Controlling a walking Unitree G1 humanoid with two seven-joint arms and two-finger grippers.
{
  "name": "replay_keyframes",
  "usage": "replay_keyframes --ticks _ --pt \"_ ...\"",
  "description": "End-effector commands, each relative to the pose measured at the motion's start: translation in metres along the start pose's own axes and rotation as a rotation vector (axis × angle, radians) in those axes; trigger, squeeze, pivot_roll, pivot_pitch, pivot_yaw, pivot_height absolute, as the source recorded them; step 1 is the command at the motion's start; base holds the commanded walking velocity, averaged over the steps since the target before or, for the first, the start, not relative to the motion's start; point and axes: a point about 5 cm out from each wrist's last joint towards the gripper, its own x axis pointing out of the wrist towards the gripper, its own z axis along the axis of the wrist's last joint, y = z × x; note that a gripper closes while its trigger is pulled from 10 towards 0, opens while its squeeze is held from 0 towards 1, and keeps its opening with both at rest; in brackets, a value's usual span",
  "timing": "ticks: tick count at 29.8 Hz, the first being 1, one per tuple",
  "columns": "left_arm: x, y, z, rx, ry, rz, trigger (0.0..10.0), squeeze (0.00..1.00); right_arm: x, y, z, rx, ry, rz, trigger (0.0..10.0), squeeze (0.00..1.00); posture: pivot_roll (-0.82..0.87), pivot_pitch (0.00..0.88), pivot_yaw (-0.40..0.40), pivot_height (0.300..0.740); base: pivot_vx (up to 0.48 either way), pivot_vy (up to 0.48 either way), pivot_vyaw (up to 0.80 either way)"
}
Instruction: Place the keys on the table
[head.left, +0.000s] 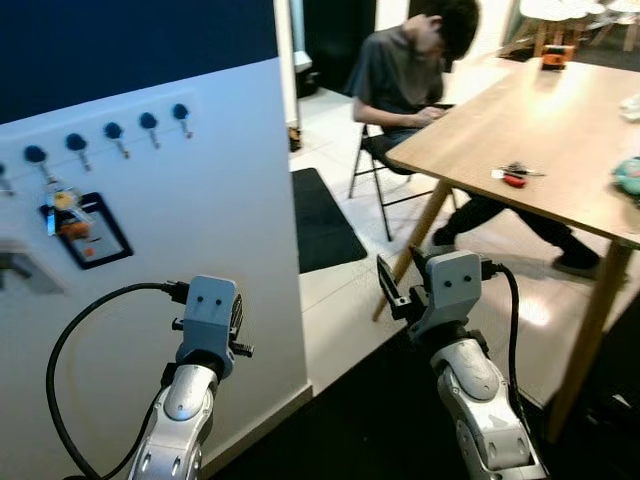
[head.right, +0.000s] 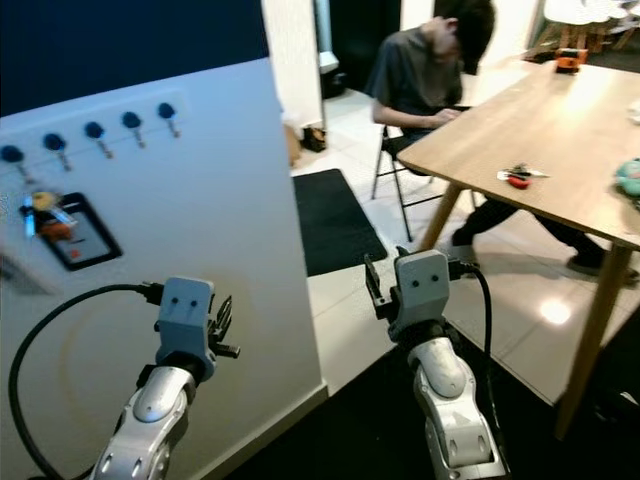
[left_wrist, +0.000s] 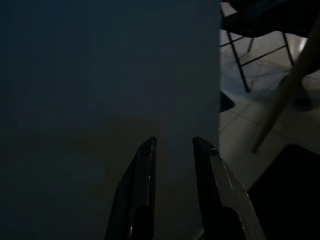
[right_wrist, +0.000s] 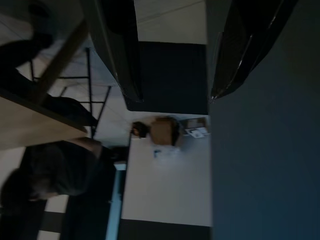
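Left: wall (head.left: 200, 220) with hooks (head.left: 110, 133) in a row, keys (head.left: 68, 215) hung below them. Right: desk (head.left: 560, 130), another key bunch (head.left: 516, 176) on it near the front edge. Behind desk's near corner: person (head.left: 415, 70) seated on chair (head.left: 375, 165). Between wall and desk: mat (head.left: 320, 220) on floor.

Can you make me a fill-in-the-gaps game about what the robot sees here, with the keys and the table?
1. The small bunch of keys with a red tag lies on the light ____ table.
2. A person in a grey shirt sits on a black folding ____ at that table.
3. The row of round blue hooks is fixed to the white ____.
4. The left gripper holds ____ between its fingers.

Missing words: wooden; chair; wall; nothing
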Motion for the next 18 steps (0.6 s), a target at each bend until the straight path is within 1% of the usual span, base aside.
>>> replay_keyframes --ticks 1,18 --pt "-0.0024 0.0016 -0.0064 0.015 0.028 0.006 10.0 0.00 -0.0024 0.0009 -0.0018 0.008 0.007 0.004 10.0 0.00 0.06 0.146 0.057 0.740 0.000 0.000 0.80" --pt "-0.0030 0.0023 -0.0066 0.018 0.031 0.008 10.0 0.00 -0.0023 0.0027 -0.0017 0.012 0.007 0.011 10.0 0.00 0.06 0.149 0.056 0.740 0.000 0.000 0.80"
